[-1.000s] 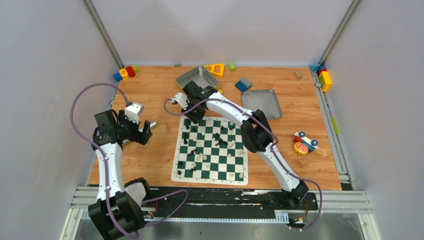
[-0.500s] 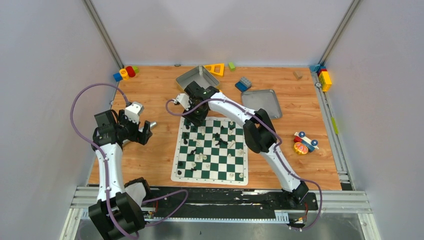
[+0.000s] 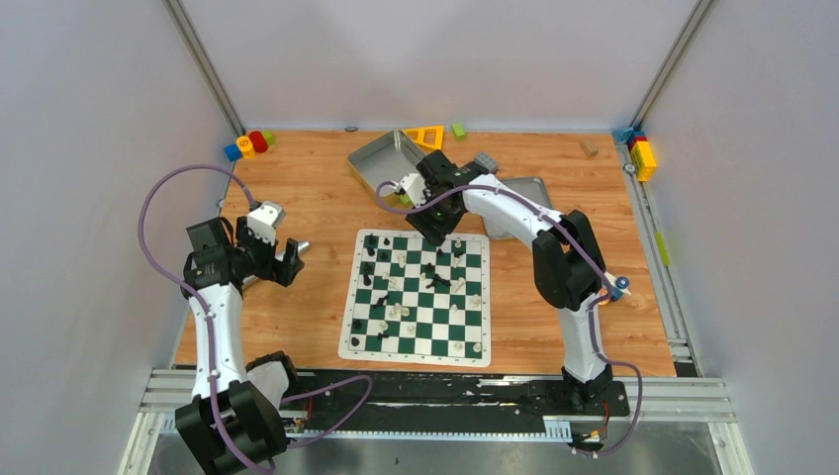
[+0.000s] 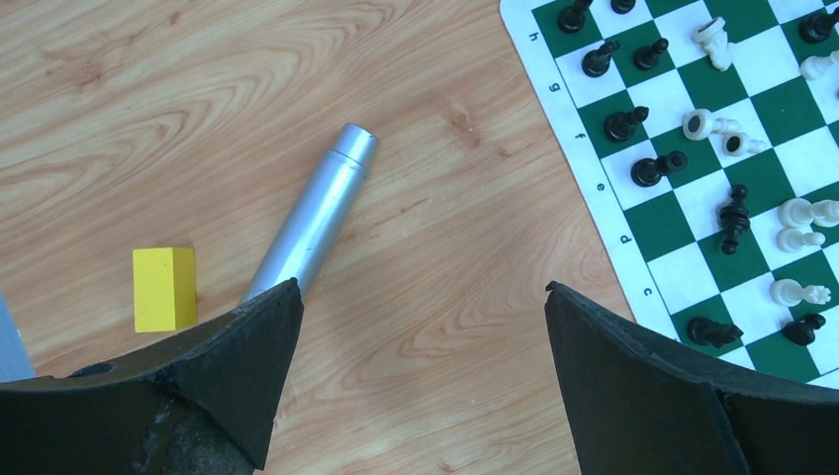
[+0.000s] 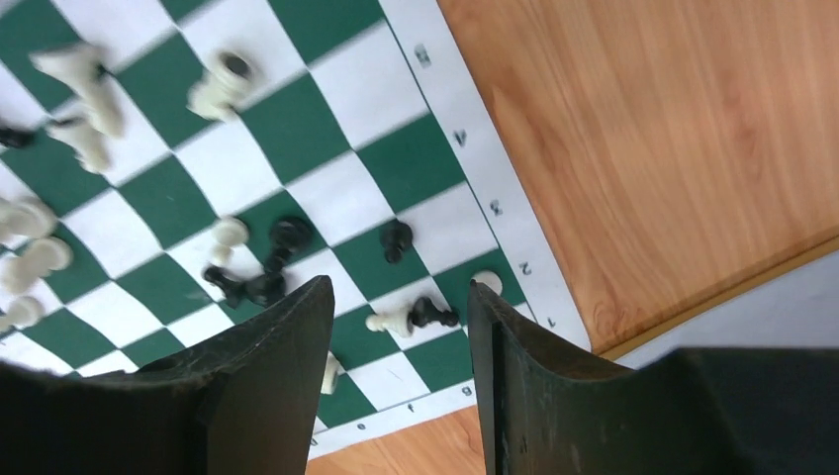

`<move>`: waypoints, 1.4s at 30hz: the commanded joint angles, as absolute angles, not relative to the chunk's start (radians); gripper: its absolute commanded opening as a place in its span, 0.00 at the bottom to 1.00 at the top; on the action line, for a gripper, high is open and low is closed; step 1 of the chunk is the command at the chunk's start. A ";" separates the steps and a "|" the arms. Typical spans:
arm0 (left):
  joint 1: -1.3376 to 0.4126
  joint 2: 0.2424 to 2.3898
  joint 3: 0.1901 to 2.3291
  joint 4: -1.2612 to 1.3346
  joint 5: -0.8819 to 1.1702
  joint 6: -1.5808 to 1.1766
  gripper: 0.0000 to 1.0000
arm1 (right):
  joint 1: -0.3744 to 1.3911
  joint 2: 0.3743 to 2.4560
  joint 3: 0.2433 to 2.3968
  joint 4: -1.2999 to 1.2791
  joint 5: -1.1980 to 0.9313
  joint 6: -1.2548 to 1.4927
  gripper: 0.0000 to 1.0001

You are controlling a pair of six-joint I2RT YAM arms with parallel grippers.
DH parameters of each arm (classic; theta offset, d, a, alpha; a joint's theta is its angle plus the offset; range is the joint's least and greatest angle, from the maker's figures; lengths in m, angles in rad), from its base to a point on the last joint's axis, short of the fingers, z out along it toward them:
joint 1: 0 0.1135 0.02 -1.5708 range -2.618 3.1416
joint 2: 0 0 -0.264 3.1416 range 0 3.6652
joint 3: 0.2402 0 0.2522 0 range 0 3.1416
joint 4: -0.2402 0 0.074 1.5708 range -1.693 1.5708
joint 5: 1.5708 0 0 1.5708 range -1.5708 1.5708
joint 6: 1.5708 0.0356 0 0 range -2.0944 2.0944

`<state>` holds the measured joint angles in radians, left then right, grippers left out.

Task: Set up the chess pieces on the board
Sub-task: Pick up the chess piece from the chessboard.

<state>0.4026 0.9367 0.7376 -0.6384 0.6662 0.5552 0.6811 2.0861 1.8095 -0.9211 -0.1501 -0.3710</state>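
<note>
The board lies mid-table, a green and white checked mat. Black and cream chess pieces are scattered on it, some standing, some on their sides. My right gripper hangs open over the board's far edge. In the right wrist view its jaws are empty, and a fallen cream piece and a black piece lie below the gap. My left gripper is wide open over bare wood left of the board. Its jaws hold nothing.
A silver cylinder and a yellow block lie by the left gripper. Two grey metal trays sit behind the board. Toy blocks lie in the far left corner and far right corner.
My right gripper has opened and swung right from the board's far left corner, where black pieces now stand uncovered. The left arm has not moved.
</note>
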 commanded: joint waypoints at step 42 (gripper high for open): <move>0.411 0.923 0.733 -0.623 0.685 0.547 1.00 | 0.654 2.187 1.787 -0.872 -0.214 -0.353 0.11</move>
<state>0.4026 0.9367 0.7376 -0.6357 0.6750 0.5480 0.6426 2.1876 1.7424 -0.8749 -0.2031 -0.3573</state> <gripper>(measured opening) 0.998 0.143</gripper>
